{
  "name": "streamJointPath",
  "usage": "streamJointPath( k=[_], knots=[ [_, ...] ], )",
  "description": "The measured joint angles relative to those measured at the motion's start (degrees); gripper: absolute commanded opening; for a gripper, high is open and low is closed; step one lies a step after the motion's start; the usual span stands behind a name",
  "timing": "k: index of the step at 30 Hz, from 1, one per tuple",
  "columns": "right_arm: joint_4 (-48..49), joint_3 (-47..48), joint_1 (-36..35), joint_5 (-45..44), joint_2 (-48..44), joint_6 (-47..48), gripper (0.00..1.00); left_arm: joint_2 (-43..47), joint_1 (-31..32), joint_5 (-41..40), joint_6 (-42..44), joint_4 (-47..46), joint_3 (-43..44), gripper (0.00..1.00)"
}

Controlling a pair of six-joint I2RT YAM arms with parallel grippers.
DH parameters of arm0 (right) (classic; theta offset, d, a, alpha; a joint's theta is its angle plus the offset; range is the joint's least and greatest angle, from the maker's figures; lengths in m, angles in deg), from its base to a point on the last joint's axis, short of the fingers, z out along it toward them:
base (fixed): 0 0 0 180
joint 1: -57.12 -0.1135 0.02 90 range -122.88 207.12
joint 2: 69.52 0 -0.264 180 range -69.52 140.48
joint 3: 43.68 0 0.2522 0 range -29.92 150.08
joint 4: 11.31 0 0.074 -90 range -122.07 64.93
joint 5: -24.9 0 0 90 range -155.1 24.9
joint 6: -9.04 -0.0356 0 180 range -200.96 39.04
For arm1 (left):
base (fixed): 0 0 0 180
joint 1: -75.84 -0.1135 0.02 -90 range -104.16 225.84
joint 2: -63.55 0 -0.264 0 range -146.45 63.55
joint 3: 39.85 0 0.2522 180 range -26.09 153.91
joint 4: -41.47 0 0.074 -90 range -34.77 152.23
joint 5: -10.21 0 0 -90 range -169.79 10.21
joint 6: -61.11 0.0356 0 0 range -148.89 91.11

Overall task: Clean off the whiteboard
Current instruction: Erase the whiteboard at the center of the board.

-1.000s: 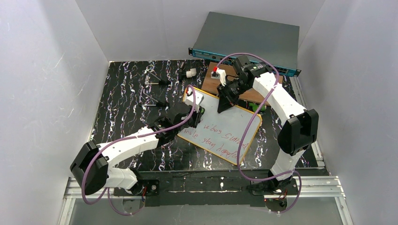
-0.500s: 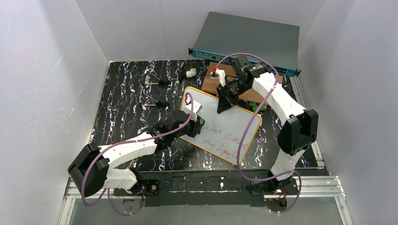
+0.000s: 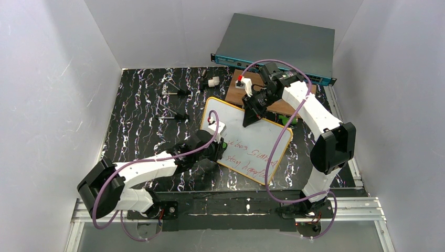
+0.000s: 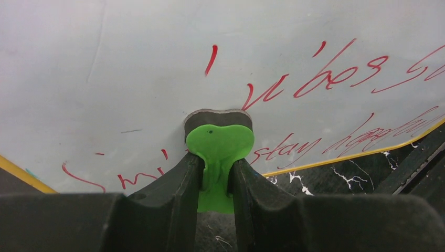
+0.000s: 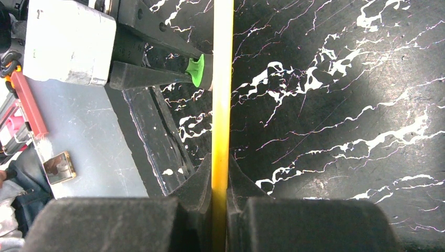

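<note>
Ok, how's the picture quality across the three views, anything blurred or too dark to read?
Top external: evenly lit, but the red handwriting on the whiteboard is small and barely legible. Left wrist: writing sharp, green eraser clear, the left jaws in front dark and soft. Right wrist: the whiteboard's yellow edge blurs close to the lens; the marbled table is sharp.

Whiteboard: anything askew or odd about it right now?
The white, yellow-framed whiteboard looks tilted up, not flat: the right gripper pinches its far edge, and black marbled table shows on both sides of it edge-on. Likely deliberate, bracing it for the left gripper's green eraser.
</note>
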Motion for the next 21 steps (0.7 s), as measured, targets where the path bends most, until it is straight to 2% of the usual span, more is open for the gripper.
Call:
streamJointPath(
  k=[7,15,21],
  knots=[
    [0.0,0.0,0.0,0.02,0.02,0.0,0.01,-0.28,0.44,-3.37,-0.79,3.48,0.5,0.0],
    [1.27,0.0,0.72,-0.68,-0.04,-1.33,0.01,-8.09,0.92,-9.4,0.0,19.45,16.31,0.0],
    [1.29,0.0,0.72,-0.79,-0.09,-1.4,0.01,-8.28,0.81,-11.52,2.14,20.52,22.91,0.0]
  ],
)
